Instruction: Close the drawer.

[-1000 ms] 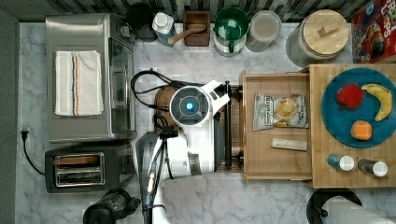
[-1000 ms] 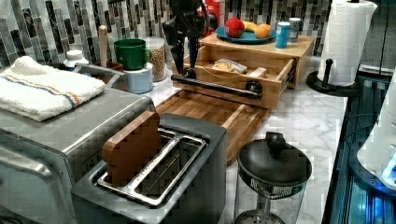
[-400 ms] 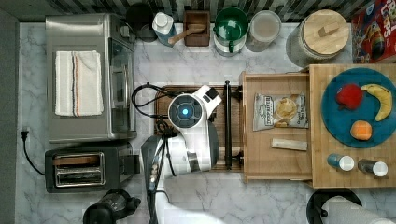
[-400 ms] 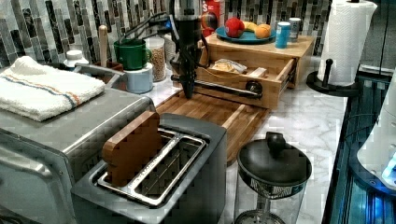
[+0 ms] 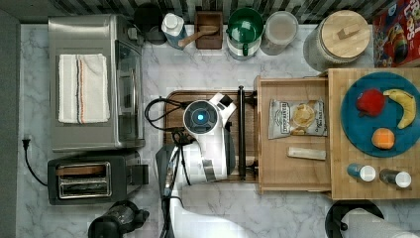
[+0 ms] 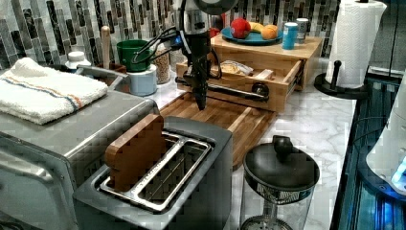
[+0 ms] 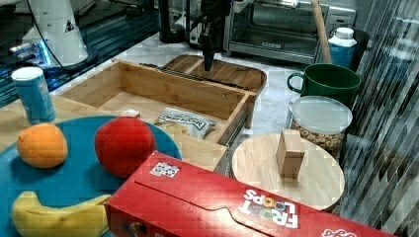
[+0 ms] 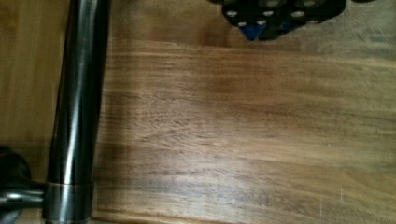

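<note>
Top view: illumination is even and bright; the marble counter (image 5: 307, 208) reads pale with faint shadows; the arm's indicator light (image 5: 200, 118) glows blue-white; blocky compression artefacts show along edges. Left view: light is warmer and dimmer; the toaster (image 6: 158, 191) in the foreground is soft; blue reflections run along the counter's right edge. Right view: the cereal box (image 7: 237, 207) nearest the lens is out of focus; the tiled wall (image 7: 385, 98) smears toward the frame edge. Wrist view: the black bar handle (image 8: 77, 107) carries a long specular streak; the wood grain (image 8: 243, 140) is blurred.
</note>
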